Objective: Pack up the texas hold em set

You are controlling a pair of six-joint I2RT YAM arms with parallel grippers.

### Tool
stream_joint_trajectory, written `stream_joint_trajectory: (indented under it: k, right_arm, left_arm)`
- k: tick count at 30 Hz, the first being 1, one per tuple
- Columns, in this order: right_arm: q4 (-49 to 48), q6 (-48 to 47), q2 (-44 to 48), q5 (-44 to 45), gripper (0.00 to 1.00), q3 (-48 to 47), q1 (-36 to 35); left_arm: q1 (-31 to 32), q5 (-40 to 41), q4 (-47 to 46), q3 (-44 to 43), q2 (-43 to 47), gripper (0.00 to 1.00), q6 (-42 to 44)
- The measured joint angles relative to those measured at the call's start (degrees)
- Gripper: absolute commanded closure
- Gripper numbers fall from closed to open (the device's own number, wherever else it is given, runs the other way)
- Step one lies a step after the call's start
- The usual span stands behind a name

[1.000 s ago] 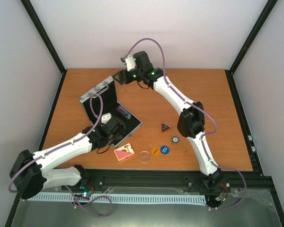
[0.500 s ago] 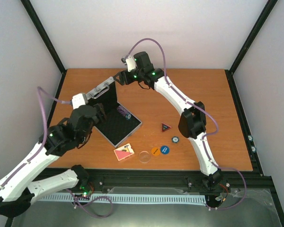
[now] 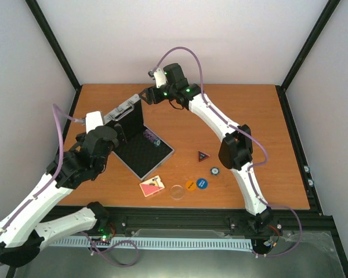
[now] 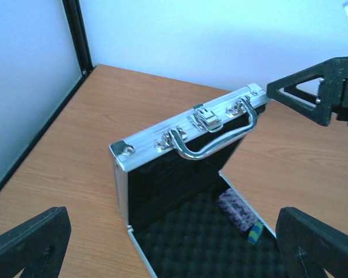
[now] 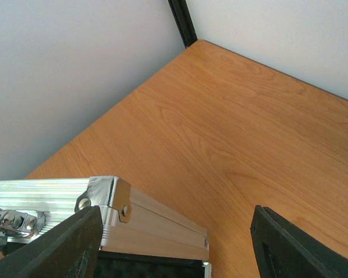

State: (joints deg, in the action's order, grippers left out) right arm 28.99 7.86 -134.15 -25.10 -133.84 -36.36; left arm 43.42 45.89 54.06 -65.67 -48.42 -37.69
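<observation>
Packing at an early stage. The aluminium case (image 3: 137, 157) lies open at the left-centre of the table (image 3: 255, 116), its base flat and its lid (image 4: 153, 139) raised near upright, latches and handle (image 4: 216, 145) facing up. One item group appears packed: a short roll of chips (image 4: 236, 209) lying on its side on the black foam near the right edge of the base, with a small blue-green piece (image 4: 255, 231) just beside it, too small to identify. Six pieces lie outside, on the table in front of and to the right of the case: the pink card deck (image 3: 151, 186), clear disc (image 3: 177, 191), orange disc (image 3: 189, 185), blue disc (image 3: 202, 183), a single blue-white chip (image 3: 214, 171) and the red-black triangle (image 3: 203, 155). By this layout, these are to be loaded, and the lid then lowered and latched. The left gripper (image 4: 171, 231) hangs above the open base with its fingers spread wide, empty. The right gripper (image 5: 177, 211) has its jaws parted astride the lid's far corner, one finger against it, apparently propping rather than clamping.
</observation>
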Motion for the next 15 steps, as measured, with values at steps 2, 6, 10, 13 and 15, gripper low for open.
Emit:
stream_joint_trajectory:
  k: [2, 6, 10, 13, 15]
  right_arm:
    - [0.2, -0.1, 0.1, 0.0, 0.28, 0.0, 0.0]
    - [0.8, -0.4, 0.3, 0.3, 0.28, 0.0, 0.0]
    - [1.4, -0.6, 0.6, 0.5, 0.28, 0.0, -0.1]
    - [2.0, -0.8, 0.9, 0.7, 0.28, 0.3, -0.1]
    - [1.9, -0.8, 1.5, 0.7, 0.28, 1.3, -0.1]
  left_arm:
    - [-0.4, 1.0, 0.0, -0.6, -1.0, 0.0, 1.9]
    - [-1.0, 2.3, -0.4, -1.0, -3.2, 0.0, 4.7]
    - [-1.0, 2.4, -0.4, -1.0, -3.9, 0.0, 5.4]
    - [-1.0, 2.3, -0.4, -0.9, -3.5, 0.0, 5.4]
    - [-1.0, 2.2, -0.5, -0.3, -2.8, 0.0, 5.3]
